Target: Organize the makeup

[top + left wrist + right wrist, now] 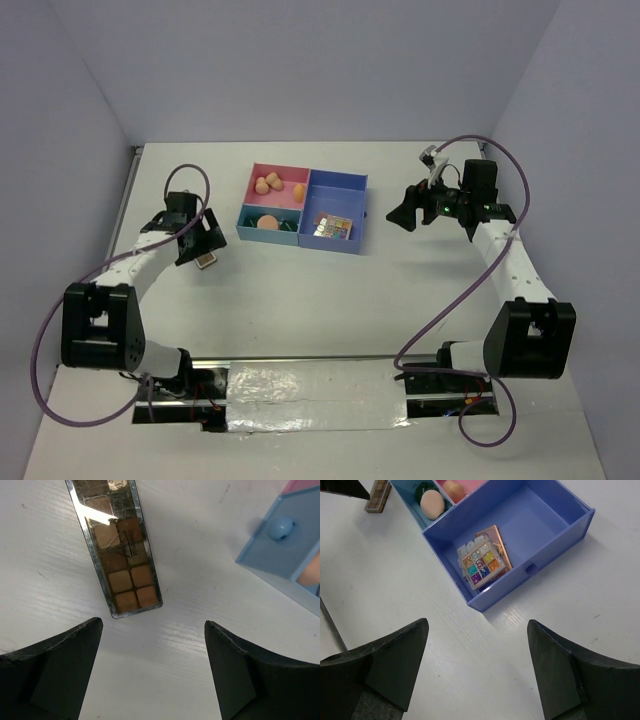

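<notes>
well, my left pincer (pixel 152 624) is spread wide and holds nothing. a brown eyeshadow palette (pixel 120 555) lies flat on the table (pixel 50 555) just ahead of its tips, apart from them, beside the tray (pixel 272 555). my right pincer (pixel 477 622) is spread wide too, empty, above the table near the tray's big blue section, where a colourful palette (pixel 481 563) lies on another. peach sponges (pixel 268 183) sit in the pink section, a round puff (pixel 268 223) in the light blue one.
</notes>
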Controlling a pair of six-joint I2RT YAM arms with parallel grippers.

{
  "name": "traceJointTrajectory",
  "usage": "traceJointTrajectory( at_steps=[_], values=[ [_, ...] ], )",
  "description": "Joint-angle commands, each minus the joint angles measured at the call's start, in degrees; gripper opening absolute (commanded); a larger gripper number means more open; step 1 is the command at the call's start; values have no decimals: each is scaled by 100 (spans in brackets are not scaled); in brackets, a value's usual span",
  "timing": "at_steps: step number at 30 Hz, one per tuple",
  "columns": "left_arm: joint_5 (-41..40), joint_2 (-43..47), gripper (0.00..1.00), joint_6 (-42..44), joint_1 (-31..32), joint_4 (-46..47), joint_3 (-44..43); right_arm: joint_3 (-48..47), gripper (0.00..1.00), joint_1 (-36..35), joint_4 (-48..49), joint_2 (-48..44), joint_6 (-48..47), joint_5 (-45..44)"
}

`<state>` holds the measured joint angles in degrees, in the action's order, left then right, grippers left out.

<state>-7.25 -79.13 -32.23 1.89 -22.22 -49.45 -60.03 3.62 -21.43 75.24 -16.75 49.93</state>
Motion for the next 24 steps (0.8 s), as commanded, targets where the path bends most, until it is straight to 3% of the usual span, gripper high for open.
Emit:
traceJointTrajectory(
  at_steps=[1,12,24],
  values=[
    [-364,-346,95,147,-31,-54,-424,-158,87,-19,157,-89,5,25],
    [-892,-1498,91,68,-48,-292,-1057,-79,87,-10,192,-159,-12,-19],
    [-1130,-2159,90,-47,-101,-415,-1445,-88,87,-10,192,-168,-30,-45]
  ],
)
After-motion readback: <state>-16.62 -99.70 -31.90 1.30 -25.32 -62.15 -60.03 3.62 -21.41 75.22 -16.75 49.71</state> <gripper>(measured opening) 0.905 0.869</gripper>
